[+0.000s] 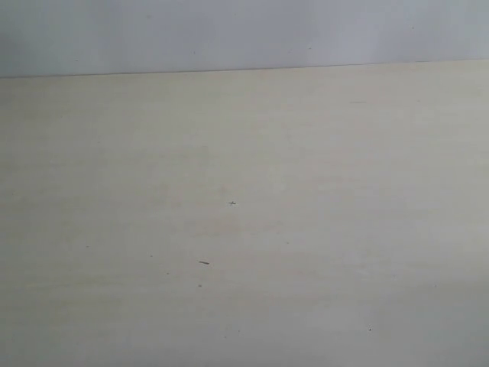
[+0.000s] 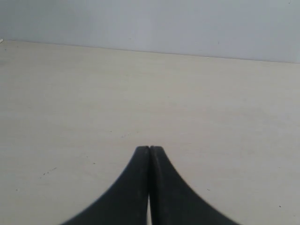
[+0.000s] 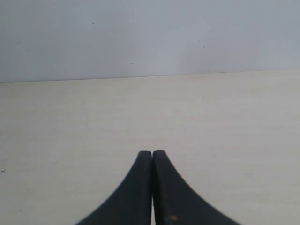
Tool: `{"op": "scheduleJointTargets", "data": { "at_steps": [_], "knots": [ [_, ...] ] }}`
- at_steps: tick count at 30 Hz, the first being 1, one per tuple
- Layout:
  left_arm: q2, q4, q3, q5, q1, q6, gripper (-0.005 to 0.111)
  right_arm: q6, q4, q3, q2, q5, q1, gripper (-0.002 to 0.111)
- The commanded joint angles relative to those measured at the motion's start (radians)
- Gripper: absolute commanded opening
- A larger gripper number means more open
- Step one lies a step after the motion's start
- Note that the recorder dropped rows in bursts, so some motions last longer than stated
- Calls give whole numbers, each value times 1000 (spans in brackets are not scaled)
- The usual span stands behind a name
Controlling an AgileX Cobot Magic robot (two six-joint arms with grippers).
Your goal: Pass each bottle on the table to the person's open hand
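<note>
The pale cream table [image 1: 306, 191] fills the exterior view, bare except for a few tiny dark specks. None of the bottles shows in any view, and no hand is in sight. My left gripper [image 2: 150, 148] is shut, its black fingertips pressed together with nothing between them, well above the tabletop [image 2: 70, 103]. My right gripper [image 3: 152, 152] is likewise shut and holds nothing, above the tabletop [image 3: 225, 122]. Neither arm appears in the exterior view.
A plain grey-white wall [image 1: 244, 34] rises behind the table's far edge [image 1: 244, 69]. The same wall [image 2: 154, 23] closes off the left wrist view, and the wall [image 3: 150, 37] backs the right wrist view.
</note>
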Motion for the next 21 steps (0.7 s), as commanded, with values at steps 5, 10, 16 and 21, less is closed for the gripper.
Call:
{"op": "scheduleJointTargets", "data": {
  "at_steps": [5, 10, 16, 21],
  "knots": [
    [-12, 0, 4, -13, 12, -3, 0, -4, 2, 3, -5, -8, -5, 0],
    [-17, 0, 4, -13, 12, -3, 0, -4, 0, 3, -5, -8, -5, 0],
    [-17, 0, 4, 5, 10, -3, 0, -4, 0, 3, -5, -8, -5, 0],
    [-17, 0, 4, 5, 10, -3, 0, -4, 0, 3, -5, -8, -5, 0]
  ]
}}
